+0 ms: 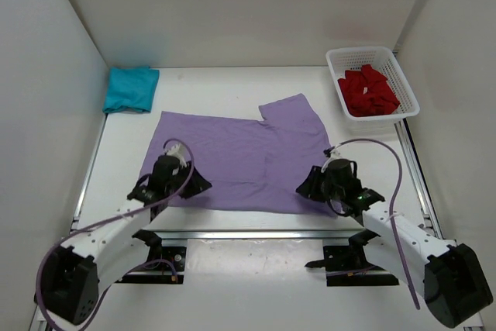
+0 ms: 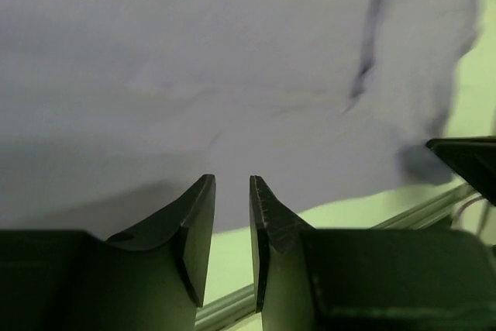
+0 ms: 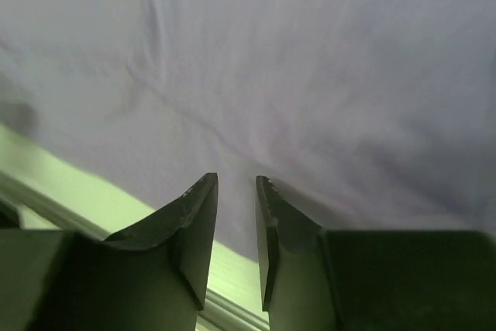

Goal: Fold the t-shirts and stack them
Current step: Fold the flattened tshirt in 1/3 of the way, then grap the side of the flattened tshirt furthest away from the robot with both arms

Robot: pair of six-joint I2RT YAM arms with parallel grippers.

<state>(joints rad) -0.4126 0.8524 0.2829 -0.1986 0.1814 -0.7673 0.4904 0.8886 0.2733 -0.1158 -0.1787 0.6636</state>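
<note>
Lavender shirt [image 1: 232,162], soft, lightly creased, lies flat. Left gripper [image 2: 232,184] and right gripper [image 3: 237,182] at its near hem: jaws narrowly apart, nothing clamped between them.

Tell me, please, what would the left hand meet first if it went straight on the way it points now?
The near hem of the lavender t-shirt. It lies just ahead of the left hand, whose tips stand slightly apart. Depth is unclear, so they may be touching the cloth.
</note>
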